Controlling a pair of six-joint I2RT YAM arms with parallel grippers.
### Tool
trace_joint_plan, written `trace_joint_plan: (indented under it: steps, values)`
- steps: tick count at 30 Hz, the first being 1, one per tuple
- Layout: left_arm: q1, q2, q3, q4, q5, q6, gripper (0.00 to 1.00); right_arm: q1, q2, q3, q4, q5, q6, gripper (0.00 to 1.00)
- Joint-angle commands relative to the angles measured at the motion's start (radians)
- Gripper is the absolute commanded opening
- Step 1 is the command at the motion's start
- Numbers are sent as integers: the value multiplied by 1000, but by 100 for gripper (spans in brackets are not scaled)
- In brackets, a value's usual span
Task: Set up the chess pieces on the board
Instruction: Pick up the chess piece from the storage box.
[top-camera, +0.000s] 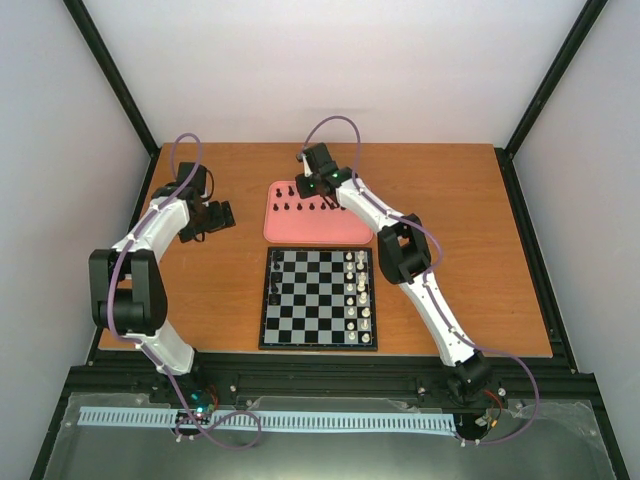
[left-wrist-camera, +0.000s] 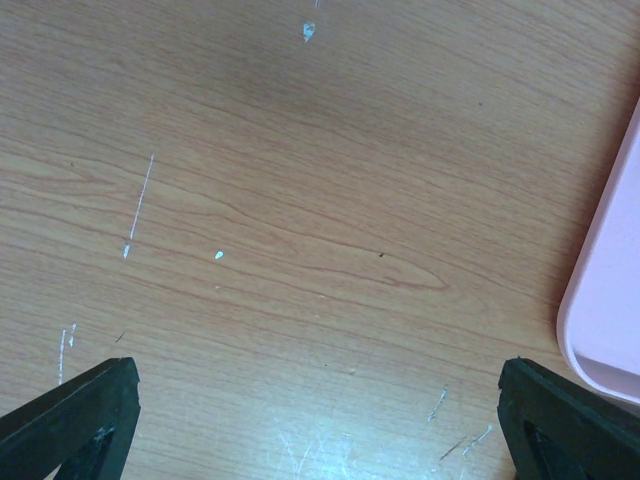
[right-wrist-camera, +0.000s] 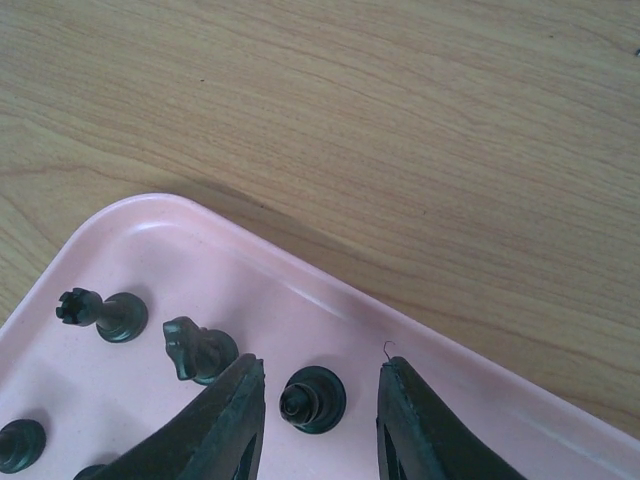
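Note:
Several tiny black chess pieces (top-camera: 303, 205) stand on a pink tray (top-camera: 340, 230) behind the board (top-camera: 318, 330). Several black pieces (top-camera: 275, 275) stand on the board's left edge, and white pieces (top-camera: 358, 295) fill its right columns. My right gripper (top-camera: 305, 186) hovers over the tray's back. In the right wrist view it is open (right-wrist-camera: 322, 375), with a black piece (right-wrist-camera: 313, 399) between the jaws and untouched. A knight (right-wrist-camera: 197, 349) and a rook (right-wrist-camera: 103, 312) stand to its left. My left gripper (top-camera: 217, 216) is open and empty (left-wrist-camera: 318, 400) over bare wood.
The tray's rounded rim (right-wrist-camera: 330, 290) runs just beyond the right fingertips, and its edge shows at the right of the left wrist view (left-wrist-camera: 605, 320). Another black piece (right-wrist-camera: 20, 443) stands at the lower left. Black frame posts border the table.

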Motion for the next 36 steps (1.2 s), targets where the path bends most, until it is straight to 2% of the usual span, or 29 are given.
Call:
trace_joint_plan:
  steps: [1, 9, 13, 17, 26, 29, 36]
  values:
    - [-1, 18, 20, 4, 10, 1, 100, -9, 31, 34, 21, -15, 11, 37]
    - [0, 20, 17, 5, 9, 2, 100, -10, 56, 55, 21, -18, 24, 36]
    - [0, 26, 23, 4, 9, 2, 100, -13, 62, 60, 22, -14, 24, 33]
    - [0, 31, 28, 2, 12, 2, 100, -17, 66, 64, 20, -14, 26, 27]
    - [0, 34, 22, 5, 17, 0, 100, -19, 49, 64, 16, -40, 7, 6]
    - [-1, 34, 22, 4, 19, -3, 100, -20, 23, 62, 6, -55, -3, 3]
    - [0, 42, 38, -2, 15, -6, 100, -19, -146, 0, -34, -108, -24, 3]
